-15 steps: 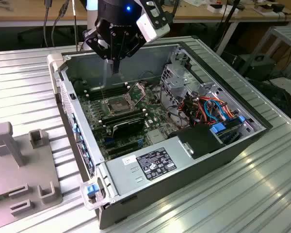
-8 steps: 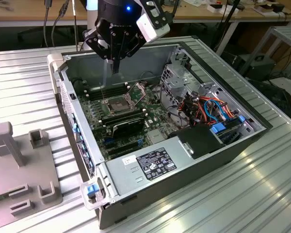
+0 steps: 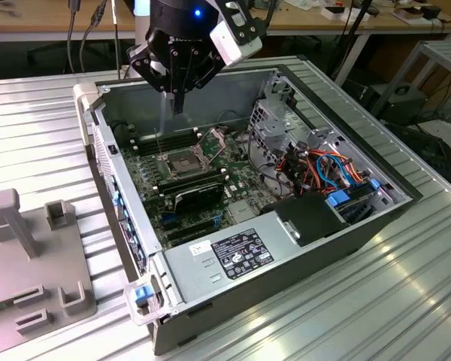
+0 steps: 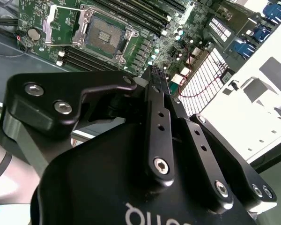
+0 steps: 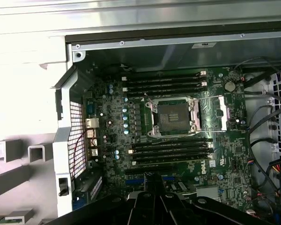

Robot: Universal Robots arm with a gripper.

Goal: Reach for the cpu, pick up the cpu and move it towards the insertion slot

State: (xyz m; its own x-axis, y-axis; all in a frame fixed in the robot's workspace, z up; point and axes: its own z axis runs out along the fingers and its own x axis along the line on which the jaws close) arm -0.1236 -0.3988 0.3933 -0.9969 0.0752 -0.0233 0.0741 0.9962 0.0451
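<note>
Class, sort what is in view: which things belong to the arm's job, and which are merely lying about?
Belong to the job: gripper, over the open case; insertion slot, bracket open.
Merely lying about: memory slots; grey fixture plate; black card; coloured cables.
</note>
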